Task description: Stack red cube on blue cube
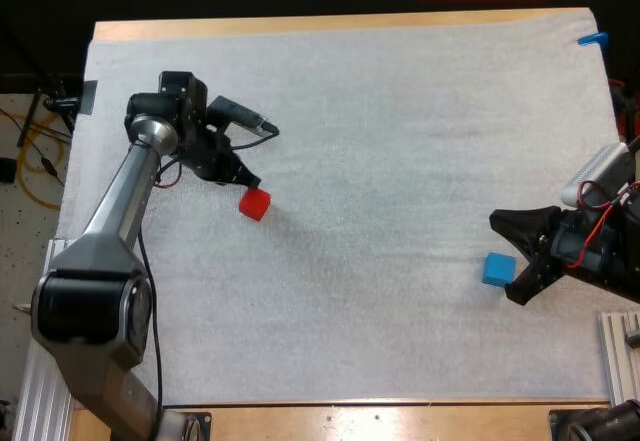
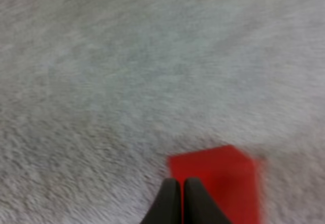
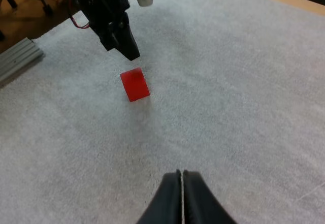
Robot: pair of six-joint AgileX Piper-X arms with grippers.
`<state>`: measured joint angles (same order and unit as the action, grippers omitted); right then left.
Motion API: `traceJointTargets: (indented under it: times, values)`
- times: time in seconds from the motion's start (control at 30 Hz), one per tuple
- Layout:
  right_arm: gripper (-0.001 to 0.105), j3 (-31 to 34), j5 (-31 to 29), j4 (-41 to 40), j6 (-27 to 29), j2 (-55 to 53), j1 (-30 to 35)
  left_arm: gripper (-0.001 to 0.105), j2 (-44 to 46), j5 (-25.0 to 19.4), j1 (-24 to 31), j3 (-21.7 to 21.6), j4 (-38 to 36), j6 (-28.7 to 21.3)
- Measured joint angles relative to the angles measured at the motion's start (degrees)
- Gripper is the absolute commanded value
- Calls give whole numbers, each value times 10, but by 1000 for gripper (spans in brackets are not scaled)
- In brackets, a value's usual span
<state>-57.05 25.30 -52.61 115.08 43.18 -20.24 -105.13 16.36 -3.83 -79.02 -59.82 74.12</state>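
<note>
The red cube [image 1: 255, 204] lies on the white mat [image 1: 380, 141], left of centre. My left gripper [image 1: 249, 180] hovers just behind it, fingers pressed together and holding nothing. From the left wrist view the touching fingertips [image 2: 181, 184] sit at the near edge of the red cube [image 2: 223, 178]. The blue cube [image 1: 498, 268] rests on the mat at the right. My right gripper [image 1: 497, 222] is well above it, shut and empty. In the right wrist view its fingers [image 3: 181, 176] touch, facing the red cube [image 3: 135, 84] and my left gripper [image 3: 130, 50].
The wooden table edge [image 1: 330, 25] runs along the far side of the mat. A metal rail [image 1: 620, 346] lies at the right front, and another rail [image 3: 18, 59] sits beyond the mat's edge near my left arm. Open mat spans between the two cubes.
</note>
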Motion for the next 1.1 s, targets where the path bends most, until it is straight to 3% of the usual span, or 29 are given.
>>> traceJointTargets:
  times: [0.2, 0.6, 0.7, 0.97, 1.1]
  values:
    - [0, 0, 0, 11, 0, 0, 0, 0, 54, -13, -7, 0, -17, 2]
    - [0, 0, 0, 12, 0, 0, 0, 0, 253, -49, 19, 6, -31, 5]
    - [0, 0, 0, 12, 0, 0, 0, 0, 319, -49, 19, 33, -31, 11]
    - [0, 0, 0, 12, 1, 0, 0, 0, 512, -49, 19, 153, -36, 38]
    - [0, 0, 0, 12, 6, 0, 0, 0, 598, -49, 19, 182, -40, 56]
